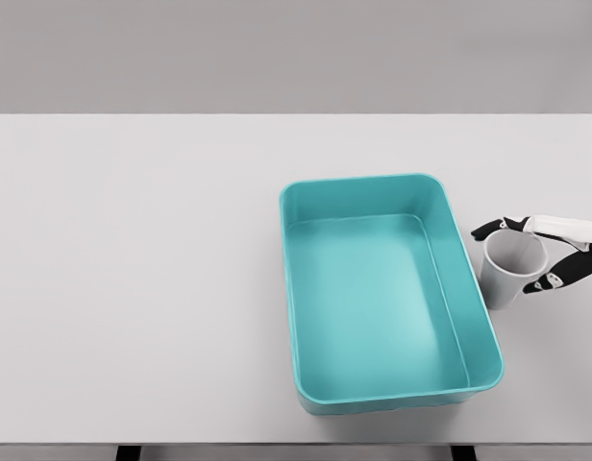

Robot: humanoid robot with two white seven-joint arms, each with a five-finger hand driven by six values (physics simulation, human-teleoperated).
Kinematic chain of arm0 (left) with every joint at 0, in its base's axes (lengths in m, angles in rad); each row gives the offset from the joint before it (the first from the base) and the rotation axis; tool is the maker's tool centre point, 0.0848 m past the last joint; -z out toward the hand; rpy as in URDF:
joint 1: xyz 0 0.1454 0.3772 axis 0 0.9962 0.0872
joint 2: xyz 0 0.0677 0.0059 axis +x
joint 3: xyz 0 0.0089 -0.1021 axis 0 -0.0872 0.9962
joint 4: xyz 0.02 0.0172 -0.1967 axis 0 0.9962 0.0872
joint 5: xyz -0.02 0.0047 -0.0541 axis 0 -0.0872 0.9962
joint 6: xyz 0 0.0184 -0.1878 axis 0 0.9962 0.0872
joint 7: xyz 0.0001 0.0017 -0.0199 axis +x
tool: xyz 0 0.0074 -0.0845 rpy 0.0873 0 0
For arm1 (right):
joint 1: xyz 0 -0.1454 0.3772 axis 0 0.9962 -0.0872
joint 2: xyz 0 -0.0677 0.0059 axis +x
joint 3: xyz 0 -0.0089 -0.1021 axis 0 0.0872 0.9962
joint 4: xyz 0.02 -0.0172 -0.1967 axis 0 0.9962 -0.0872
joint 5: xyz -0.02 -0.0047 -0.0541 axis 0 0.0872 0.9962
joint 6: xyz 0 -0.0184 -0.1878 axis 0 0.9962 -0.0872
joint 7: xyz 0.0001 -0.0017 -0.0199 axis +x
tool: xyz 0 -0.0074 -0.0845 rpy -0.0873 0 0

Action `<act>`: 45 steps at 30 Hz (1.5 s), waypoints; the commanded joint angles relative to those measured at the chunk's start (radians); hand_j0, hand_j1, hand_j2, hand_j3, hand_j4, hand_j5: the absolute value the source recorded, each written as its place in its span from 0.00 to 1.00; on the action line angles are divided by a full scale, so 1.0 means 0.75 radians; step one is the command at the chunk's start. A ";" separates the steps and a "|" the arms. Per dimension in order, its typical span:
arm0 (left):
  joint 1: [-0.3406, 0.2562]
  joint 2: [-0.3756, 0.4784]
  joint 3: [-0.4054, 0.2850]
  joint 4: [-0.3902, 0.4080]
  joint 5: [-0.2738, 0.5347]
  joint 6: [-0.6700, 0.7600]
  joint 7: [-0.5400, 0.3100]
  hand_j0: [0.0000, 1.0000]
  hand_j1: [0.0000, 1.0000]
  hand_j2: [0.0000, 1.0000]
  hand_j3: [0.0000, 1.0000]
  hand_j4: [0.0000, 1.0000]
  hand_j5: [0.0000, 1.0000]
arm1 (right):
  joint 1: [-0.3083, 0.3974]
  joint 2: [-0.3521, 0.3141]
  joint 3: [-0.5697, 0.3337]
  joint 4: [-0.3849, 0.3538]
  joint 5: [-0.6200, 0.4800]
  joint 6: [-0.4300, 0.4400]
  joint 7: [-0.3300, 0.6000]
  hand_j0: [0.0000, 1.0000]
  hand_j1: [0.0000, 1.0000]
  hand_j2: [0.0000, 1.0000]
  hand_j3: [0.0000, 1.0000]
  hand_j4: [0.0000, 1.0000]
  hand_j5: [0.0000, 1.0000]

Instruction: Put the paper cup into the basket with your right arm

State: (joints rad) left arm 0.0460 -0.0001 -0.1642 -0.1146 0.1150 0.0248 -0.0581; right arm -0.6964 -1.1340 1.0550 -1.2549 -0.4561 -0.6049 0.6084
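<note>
A white paper cup (504, 281) stands on the table just right of the teal basket (301, 288), its open mouth facing up and tilted slightly. My right hand (516, 255) reaches in from the right edge and wraps the cup near its rim. One set of black fingertips (488, 230) curls behind the cup, and another fingertip presses its near side. The basket is a rectangular tub with nothing in it. The cup's base looks close to the table surface beside the basket's right wall.
The white table (133, 288) stretches wide to the left of the basket. Its front edge runs just below the basket's near wall, and a grey wall stands behind the table.
</note>
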 commanded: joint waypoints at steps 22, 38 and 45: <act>0.000 0.000 0.002 -0.001 0.000 0.000 0.000 1.00 1.00 1.00 1.00 1.00 1.00 | 0.000 -0.010 -0.040 0.039 0.011 -0.008 0.003 0.80 0.80 0.80 0.80 0.80 0.80; 0.000 0.000 0.000 -0.001 0.000 0.000 0.000 1.00 1.00 1.00 1.00 1.00 1.00 | 0.000 -0.087 -0.034 -0.071 0.070 -0.008 0.003 0.99 0.99 0.99 0.99 0.99 0.99; 0.000 0.000 0.002 -0.001 0.000 0.000 0.000 1.00 1.00 1.00 1.00 1.00 1.00 | 0.000 -0.114 -0.030 -0.133 0.089 -0.008 0.003 1.00 1.00 1.00 1.00 1.00 1.00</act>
State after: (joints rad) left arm 0.0460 -0.0001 -0.1641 -0.1149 0.1151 0.0247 -0.0581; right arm -0.6964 -1.2142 1.0324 -1.3341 -0.3857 -0.6131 0.6111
